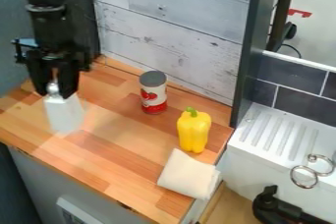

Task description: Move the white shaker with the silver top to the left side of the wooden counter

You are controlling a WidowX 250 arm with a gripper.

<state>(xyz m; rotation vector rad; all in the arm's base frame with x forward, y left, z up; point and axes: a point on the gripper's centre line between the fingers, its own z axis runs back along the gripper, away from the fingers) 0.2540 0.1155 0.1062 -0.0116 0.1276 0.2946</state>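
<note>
- The wooden worktop is the largest surface, running diagonally from the left edge to the lower centre of the frame, with its pale and reddish-brown blocks exposed.
- Behind it, a wall of weathered, whitish planks fills the upper centre.
- The black robot arm hangs down at the upper left. Its jaws are drawn in around the silver, rounded top of a white object. The step in hand looks like a hold; any shift calls for a steady grip, since the object's body hangs well below the jaws.
- On the right, a white sink unit with a grooved draining area stands below dark wall tiles.
- At the bottom right is a black, curved fixture.
- A folded, cream-coloured cloth lies near the worktop's right end, just below the pepper.
- The white object, flat-faced and wider towards its base, is on the left, roughly upright below the jaws; whether it touches the wood, I cannot tell.
- A yellow pepper with a green stem stands upright right of centre.
- A red-and-white can with a grey top stands behind it, nearer the plank wall.
- Two linked metal rings sit at the sink's edge.
</note>
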